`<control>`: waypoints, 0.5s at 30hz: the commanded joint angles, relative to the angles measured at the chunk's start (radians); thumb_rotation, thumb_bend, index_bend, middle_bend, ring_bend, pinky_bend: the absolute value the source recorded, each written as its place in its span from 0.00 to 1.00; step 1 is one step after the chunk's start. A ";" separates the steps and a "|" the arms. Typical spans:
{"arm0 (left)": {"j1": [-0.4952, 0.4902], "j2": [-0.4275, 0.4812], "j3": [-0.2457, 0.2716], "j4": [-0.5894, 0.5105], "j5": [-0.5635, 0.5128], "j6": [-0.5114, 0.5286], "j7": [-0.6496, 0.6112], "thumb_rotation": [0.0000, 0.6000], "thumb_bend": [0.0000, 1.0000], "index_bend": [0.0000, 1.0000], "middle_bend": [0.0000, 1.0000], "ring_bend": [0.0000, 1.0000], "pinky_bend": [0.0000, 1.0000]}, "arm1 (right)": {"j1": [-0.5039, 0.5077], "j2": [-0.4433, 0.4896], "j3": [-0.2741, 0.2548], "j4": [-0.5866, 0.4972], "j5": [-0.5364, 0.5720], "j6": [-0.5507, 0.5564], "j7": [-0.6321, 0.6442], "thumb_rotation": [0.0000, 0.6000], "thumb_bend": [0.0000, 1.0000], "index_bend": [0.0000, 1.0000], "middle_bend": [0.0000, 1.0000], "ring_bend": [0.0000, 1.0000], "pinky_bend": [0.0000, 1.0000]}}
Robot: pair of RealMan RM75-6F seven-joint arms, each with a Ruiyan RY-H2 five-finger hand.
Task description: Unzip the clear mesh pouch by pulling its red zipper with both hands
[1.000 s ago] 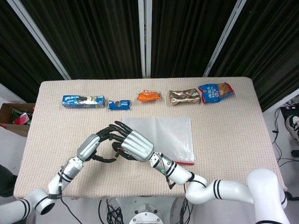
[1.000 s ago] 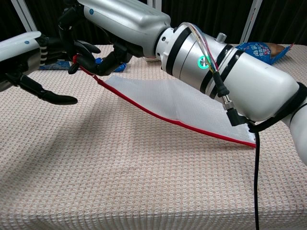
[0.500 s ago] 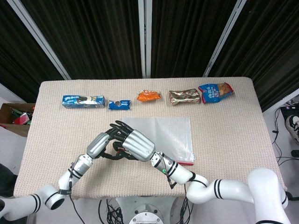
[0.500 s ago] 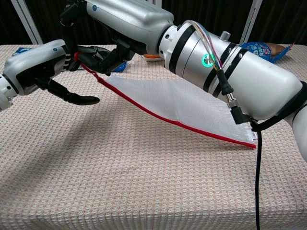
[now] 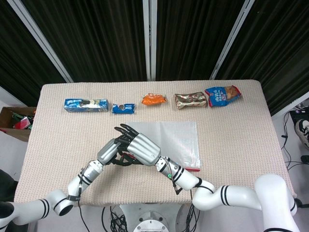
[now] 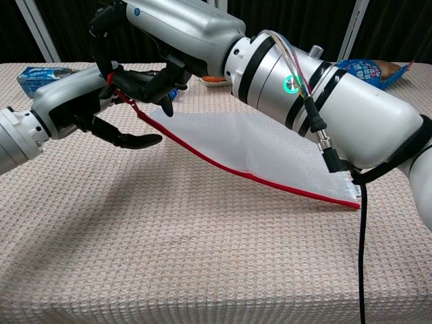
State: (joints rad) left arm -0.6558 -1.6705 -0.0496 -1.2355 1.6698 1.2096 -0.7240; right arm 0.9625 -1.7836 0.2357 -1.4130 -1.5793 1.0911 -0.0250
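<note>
Right forearm [image 6: 324, 88]: we see it fill the near chest view, glossy white with black rings and a green light, hiding much of the table behind.
Right hand [image 5: 141, 148]: our dark fingers [image 6: 145, 82] close on the raised corner of the pouch at its red edge.
Left hand [image 6: 81, 94]: just beside the right one, fingers curled near the same corner; we cannot tell whether they grip the zipper pull.
Pouch [image 5: 177, 140]: clear mesh, flat and rectangular, mid-table; its left corner is lifted, the far right corner rests on the cloth.
Red zipper [image 6: 223, 164]: a thin red band along the near edge.
Table [image 5: 241, 145]: beige woven cloth with a waffle texture.
Far row: blue packet [image 5: 86, 104], small blue packet [image 5: 124, 108], orange packet [image 5: 153, 99], crinkled gold packet [image 5: 190, 100], blue-red bag [image 5: 221, 94].
Room: black curtains [image 5: 106, 38] with pale slanted poles behind.
</note>
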 commanded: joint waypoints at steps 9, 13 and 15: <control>-0.012 -0.020 0.013 0.023 -0.005 0.004 -0.018 1.00 0.27 0.50 0.15 0.10 0.17 | 0.002 0.000 0.000 0.003 0.005 0.007 0.011 1.00 0.61 0.96 0.29 0.00 0.00; -0.017 -0.026 0.016 0.032 -0.008 0.003 -0.026 1.00 0.28 0.50 0.15 0.10 0.17 | 0.003 -0.001 0.000 0.003 0.005 0.010 0.014 1.00 0.61 0.96 0.29 0.00 0.00; -0.020 -0.027 0.018 0.036 -0.009 0.002 -0.027 1.00 0.28 0.50 0.15 0.10 0.17 | 0.003 0.000 -0.001 0.002 0.004 0.012 0.015 1.00 0.61 0.96 0.29 0.00 0.00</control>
State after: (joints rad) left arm -0.6748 -1.6976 -0.0317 -1.2000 1.6615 1.2117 -0.7502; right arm 0.9657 -1.7837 0.2349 -1.4114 -1.5752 1.1030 -0.0099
